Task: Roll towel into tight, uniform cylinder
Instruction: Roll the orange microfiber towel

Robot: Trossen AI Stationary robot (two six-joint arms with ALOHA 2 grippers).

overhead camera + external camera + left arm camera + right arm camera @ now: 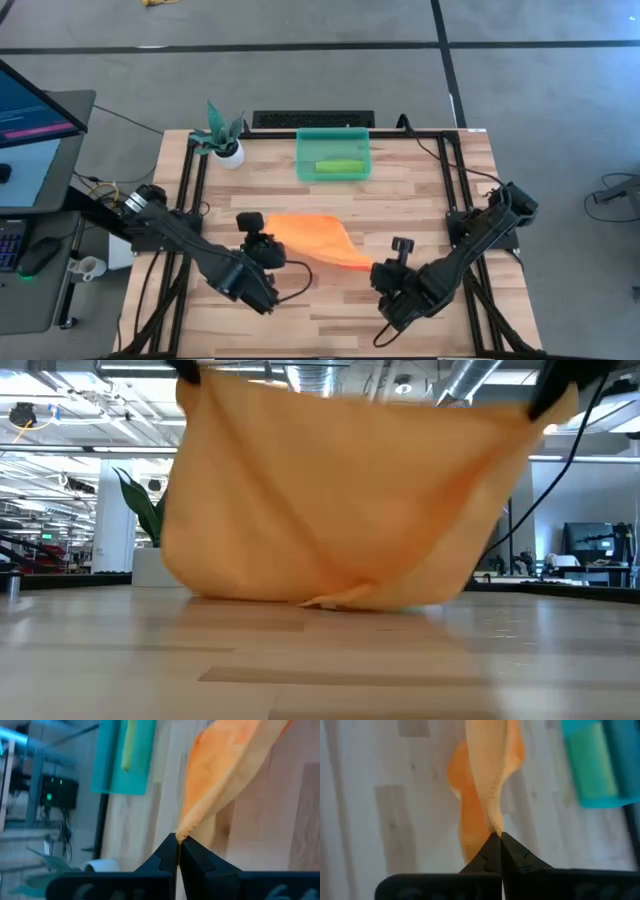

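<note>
An orange towel (312, 238) hangs between my two grippers, above the middle of the wooden table (430, 190). In the low view it spreads like a curtain (340, 500), and its sagging lower edge (335, 600) rests on the table. My left gripper (262, 243) is shut on the towel's left upper corner. My right gripper (384, 272) is shut on its right upper corner. Both grippers are raised above the table; the low view shows them only at its top edge. My left gripper pinches the towel's corner tip (182, 835) between its two fingers. The towel runs away from the fingertips and hangs down toward the table, slack. My right gripper pinches the opposite upper corner (494, 827) between its two fingers. The cloth hangs in folds below it, with the lower edge on the table.
A teal tray (304, 160) holding a green-yellow thing (338, 165) stands at the far middle. A potted plant (224, 138) stands at the far left. A black thing (313, 119) lies past the table's far edge. Bare wood lies near the front edge.
</note>
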